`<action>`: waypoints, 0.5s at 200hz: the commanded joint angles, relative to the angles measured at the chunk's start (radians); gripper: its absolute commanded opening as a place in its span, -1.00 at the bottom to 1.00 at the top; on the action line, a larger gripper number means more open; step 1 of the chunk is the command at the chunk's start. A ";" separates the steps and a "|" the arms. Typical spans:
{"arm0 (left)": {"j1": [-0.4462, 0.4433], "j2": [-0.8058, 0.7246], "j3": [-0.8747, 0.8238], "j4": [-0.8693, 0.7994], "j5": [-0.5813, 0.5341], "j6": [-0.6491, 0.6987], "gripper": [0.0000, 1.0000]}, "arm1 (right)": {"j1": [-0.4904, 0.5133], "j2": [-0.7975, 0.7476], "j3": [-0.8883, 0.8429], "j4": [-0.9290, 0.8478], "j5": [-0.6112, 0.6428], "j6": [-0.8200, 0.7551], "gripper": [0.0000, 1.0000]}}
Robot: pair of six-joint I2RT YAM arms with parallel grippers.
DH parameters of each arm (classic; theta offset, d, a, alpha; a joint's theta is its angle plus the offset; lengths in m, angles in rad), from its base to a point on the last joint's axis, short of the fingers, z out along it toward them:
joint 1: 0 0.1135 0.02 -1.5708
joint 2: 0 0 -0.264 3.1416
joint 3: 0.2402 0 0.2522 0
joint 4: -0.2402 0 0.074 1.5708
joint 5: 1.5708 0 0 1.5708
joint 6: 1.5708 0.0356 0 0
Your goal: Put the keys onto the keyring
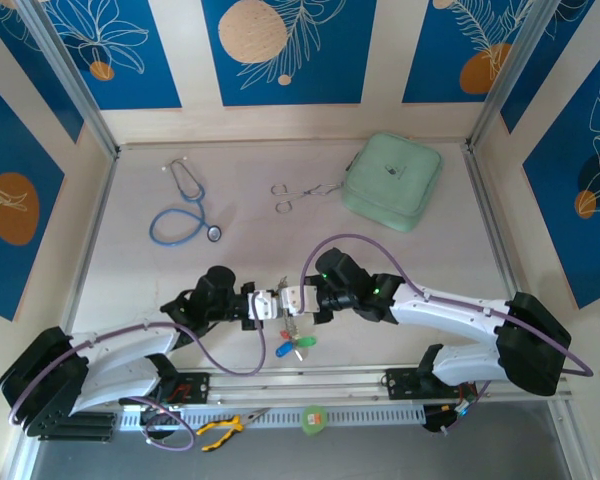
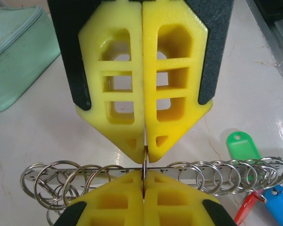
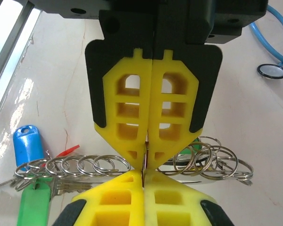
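We judge the keyring's (image 2: 203, 175) middle split ring (image 2: 145, 165) stiff and slippery, best rim-pinched; left pincer (image 2: 145, 153) and right pincer (image 3: 146, 165) both clamp it.

Green, blue and red keys (image 2: 240, 143) cluster at one end of the keyring (image 2: 85, 170).

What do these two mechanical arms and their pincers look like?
Both are white shells with black joints. The left arm and the right arm each trail a looping purple cable; small green lights glow on the right one. The left tool and right tool have two yellow, window-cut wedge fingers backed in black.
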 commanded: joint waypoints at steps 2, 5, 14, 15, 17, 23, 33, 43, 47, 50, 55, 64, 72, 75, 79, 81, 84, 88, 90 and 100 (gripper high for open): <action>-0.011 0.002 0.026 0.029 -0.022 0.018 -1.00 | -0.030 -0.065 -0.040 0.090 -0.118 0.075 -0.50; -0.011 0.002 0.024 0.034 -0.020 0.016 -1.00 | -0.041 -0.075 -0.053 0.106 -0.127 0.090 -0.45; -0.011 -0.002 0.018 0.045 -0.012 0.014 -1.00 | -0.071 -0.108 -0.095 0.152 -0.151 0.123 -0.39; -0.011 -0.002 0.017 0.047 -0.011 0.014 -1.00 | -0.074 -0.111 -0.098 0.155 -0.153 0.128 -0.39; -0.011 -0.002 0.016 0.051 -0.008 0.013 -1.00 | -0.080 -0.118 -0.108 0.164 -0.158 0.132 -0.38; -0.011 -0.004 0.011 0.062 -0.001 0.011 -1.00 | -0.098 -0.134 -0.127 0.182 -0.171 0.144 -0.38; -0.011 -0.004 0.001 0.087 0.009 0.005 -1.00 | -0.113 -0.150 -0.150 0.194 -0.182 0.147 -0.38; -0.011 -0.003 -0.007 0.105 0.018 0.000 -1.00 | -0.114 -0.151 -0.160 0.192 -0.183 0.136 -0.40; -0.011 -0.002 -0.010 0.110 0.021 -0.001 -1.00 | -0.114 -0.150 -0.160 0.192 -0.186 0.133 -0.40; -0.011 0.000 -0.010 0.113 0.022 -0.003 -1.00 | -0.114 -0.149 -0.160 0.191 -0.186 0.131 -0.41; -0.011 0.001 -0.009 0.116 0.023 -0.006 -1.00 | -0.112 -0.145 -0.160 0.192 -0.188 0.128 -0.42; -0.011 0.005 -0.011 0.120 0.026 -0.011 -1.00 | -0.109 -0.135 -0.155 0.193 -0.186 0.125 -0.43; -0.012 0.009 -0.009 0.121 0.029 -0.013 -1.00 | -0.103 -0.124 -0.151 0.192 -0.180 0.120 -0.44; -0.011 0.009 -0.009 0.122 0.030 -0.011 -1.00 | -0.101 -0.119 -0.149 0.194 -0.177 0.118 -0.44; -0.011 0.010 -0.008 0.123 0.033 -0.012 -1.00 | -0.099 -0.114 -0.147 0.196 -0.178 0.117 -0.44; -0.011 0.011 -0.008 0.124 0.034 -0.012 -1.00 | -0.099 -0.110 -0.147 0.197 -0.176 0.115 -0.43; -0.011 0.011 -0.008 0.125 0.035 -0.014 -1.00 | -0.096 -0.106 -0.145 0.200 -0.175 0.114 -0.44; -0.011 0.012 -0.009 0.126 0.036 -0.014 -1.00 | -0.094 -0.102 -0.143 0.205 -0.172 0.112 -0.44; -0.011 0.012 -0.008 0.128 0.037 -0.015 -1.00 | -0.093 -0.099 -0.143 0.207 -0.171 0.111 -0.44; -0.012 0.014 -0.006 0.129 0.036 -0.016 -1.00 | -0.089 -0.087 -0.137 0.218 -0.167 0.108 -0.45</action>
